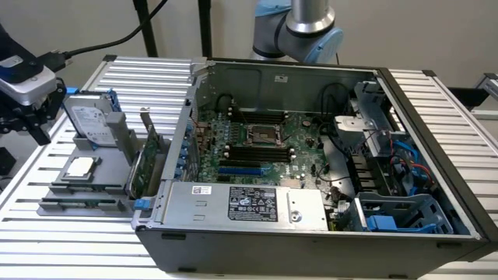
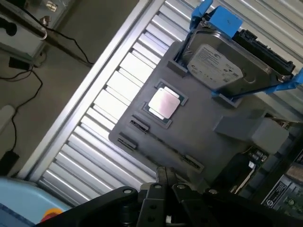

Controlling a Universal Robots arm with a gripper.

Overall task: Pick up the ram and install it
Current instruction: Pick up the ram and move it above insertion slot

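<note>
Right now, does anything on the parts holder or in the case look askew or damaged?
Nothing stands out: the ram lies in its slot on the gray holder, and the hard drive and processor sit in their places.

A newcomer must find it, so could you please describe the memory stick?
On the exterior view's left, a grey holder sits beside the open computer case. The memory stick sits in the slot along its nearest edge, before the square silver chip; it is long, thin and dark green.
</note>
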